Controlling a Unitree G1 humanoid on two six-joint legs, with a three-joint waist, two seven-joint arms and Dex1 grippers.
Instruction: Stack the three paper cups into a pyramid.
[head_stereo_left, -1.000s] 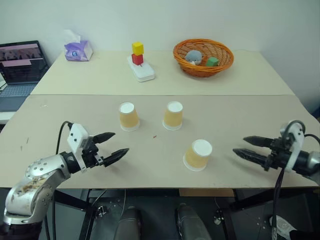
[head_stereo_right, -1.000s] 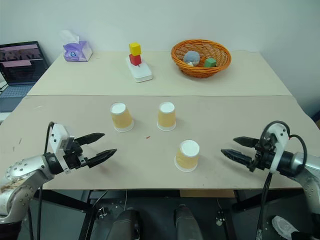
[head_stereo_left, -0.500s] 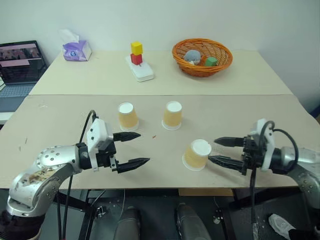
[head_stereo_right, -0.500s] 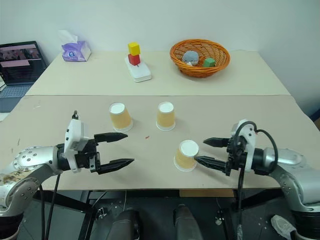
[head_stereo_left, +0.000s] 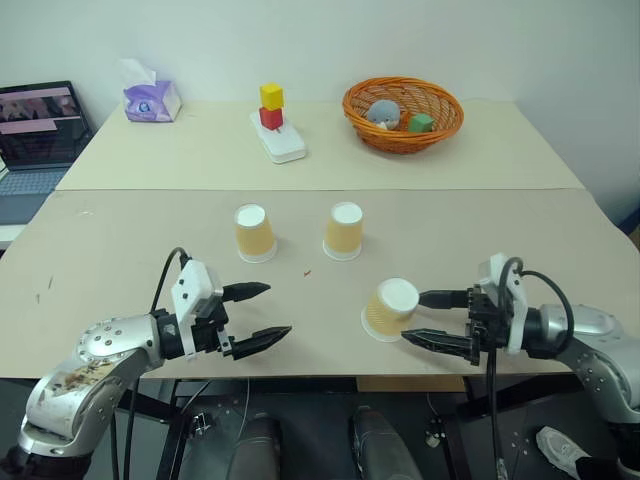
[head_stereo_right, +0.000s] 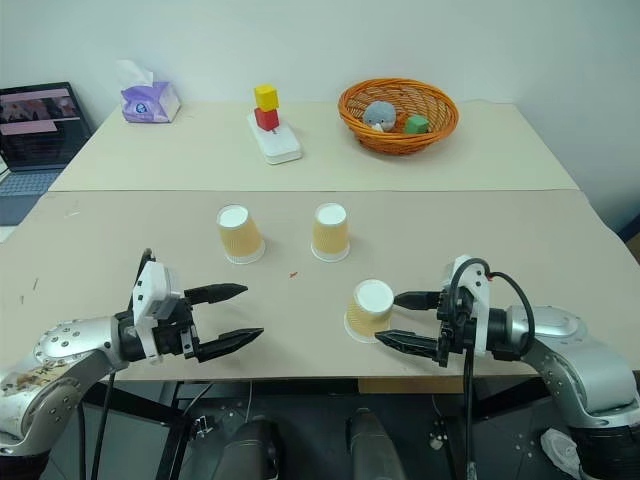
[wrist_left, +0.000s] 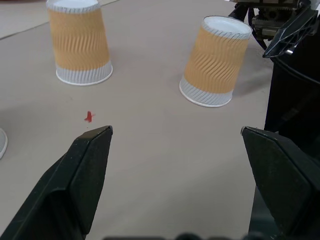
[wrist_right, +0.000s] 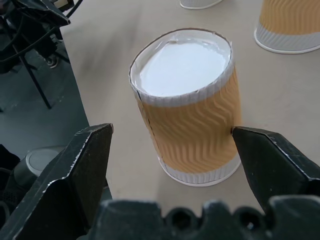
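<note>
Three paper cups stand inverted and apart on the tabletop (head_stereo_left: 120, 250). Nearest cup (head_stereo_left: 392, 309) is judged light, thin-walled, easily crushed or tipped; a gentle mid-wall hold is advised. It is bracketed by the right end effector (head_stereo_left: 428, 320), fully spread, nothing held. Left end effector (head_stereo_left: 258, 315) is likewise wide, empty, well short of the rear cups (head_stereo_left: 254, 232).

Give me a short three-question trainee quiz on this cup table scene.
1. True or false: all three cups stand upside down, none stacked.
2. Which end effector has the near cup between its open fingers? A left B right
3. Fill in: the yellow block sits on a ___ block.

Key: 1 true; 2 B; 3 red.
</note>
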